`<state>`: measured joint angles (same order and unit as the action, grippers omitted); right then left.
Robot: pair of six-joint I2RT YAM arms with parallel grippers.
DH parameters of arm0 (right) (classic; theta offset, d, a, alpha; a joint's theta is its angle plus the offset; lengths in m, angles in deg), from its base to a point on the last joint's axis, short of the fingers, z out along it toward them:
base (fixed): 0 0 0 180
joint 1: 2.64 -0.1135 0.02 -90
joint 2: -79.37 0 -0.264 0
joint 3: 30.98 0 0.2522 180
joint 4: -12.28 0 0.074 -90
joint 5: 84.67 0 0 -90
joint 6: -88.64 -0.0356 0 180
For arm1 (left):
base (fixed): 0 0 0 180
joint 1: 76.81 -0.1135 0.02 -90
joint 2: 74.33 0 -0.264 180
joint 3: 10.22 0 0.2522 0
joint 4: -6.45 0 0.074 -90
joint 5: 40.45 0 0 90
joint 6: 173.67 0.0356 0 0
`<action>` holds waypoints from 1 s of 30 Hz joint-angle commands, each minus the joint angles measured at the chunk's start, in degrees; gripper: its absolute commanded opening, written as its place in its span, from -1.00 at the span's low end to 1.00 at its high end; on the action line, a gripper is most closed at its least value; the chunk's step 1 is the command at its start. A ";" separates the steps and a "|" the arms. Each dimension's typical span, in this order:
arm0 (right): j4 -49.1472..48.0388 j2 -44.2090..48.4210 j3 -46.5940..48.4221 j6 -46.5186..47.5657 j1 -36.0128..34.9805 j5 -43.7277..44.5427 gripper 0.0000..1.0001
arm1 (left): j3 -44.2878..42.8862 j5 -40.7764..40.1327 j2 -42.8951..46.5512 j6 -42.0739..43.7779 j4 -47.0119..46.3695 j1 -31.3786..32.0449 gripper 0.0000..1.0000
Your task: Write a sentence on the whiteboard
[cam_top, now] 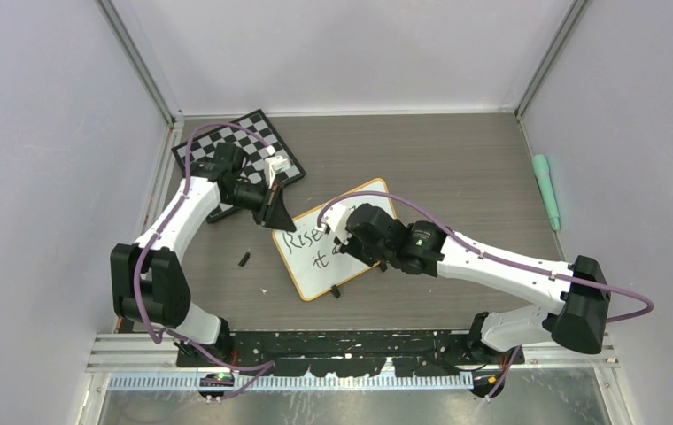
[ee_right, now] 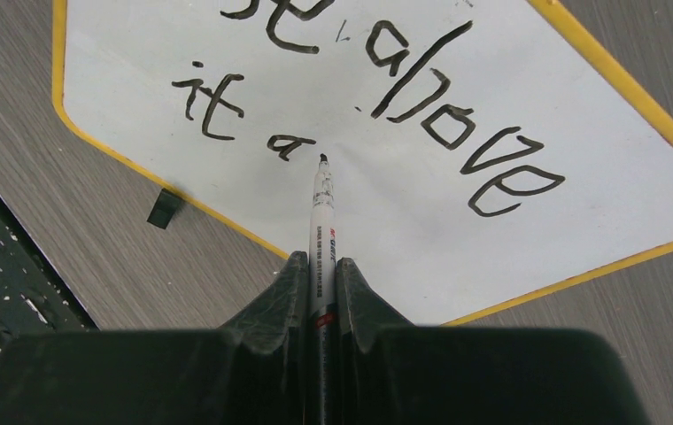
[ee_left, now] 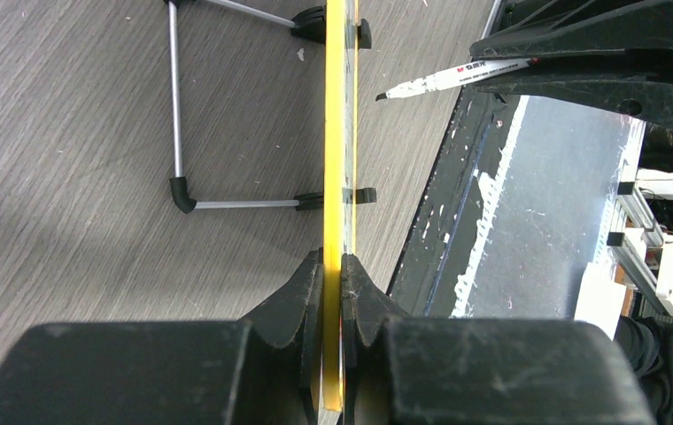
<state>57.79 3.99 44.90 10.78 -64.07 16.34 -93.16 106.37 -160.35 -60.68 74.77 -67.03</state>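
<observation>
grey wood-grain surface (cam_top: 457, 159), pale walls on three sides. whiteboard (cam_top: 302, 270) mid-surface, left end effector (ee_left: 333, 266) clamped on its yellow rim. right end effector (ee_right: 320, 266) pinches a marker (ee_right: 322, 221), tip near the sentence (ee_right: 439, 115), which reads "it a" on line two. chessboard (cam_top: 253, 133) far left.

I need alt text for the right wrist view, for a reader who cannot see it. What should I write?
The right pincer grips a marker, its black tip at the whiteboard just right of an "a". The black writing shows "above" and, under it, "it a". Grey wood-grain table shows around the yellow-rimmed board.
</observation>
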 commanded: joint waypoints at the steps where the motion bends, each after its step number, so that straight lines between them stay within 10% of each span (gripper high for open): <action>1: -2.52 0.85 2.44 0.85 0.27 3.15 -0.99 | -1.74 -0.38 -0.03 1.45 -0.29 0.15 -1.00; 30: -1.70 -2.02 -2.51 -2.07 0.61 -0.65 -1.00 | -1.21 -0.75 -0.02 1.95 -0.51 0.15 -1.00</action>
<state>56.43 1.46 42.59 9.49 -63.66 16.31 -93.16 106.30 -160.35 -60.51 74.88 -67.03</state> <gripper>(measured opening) 0.162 0.098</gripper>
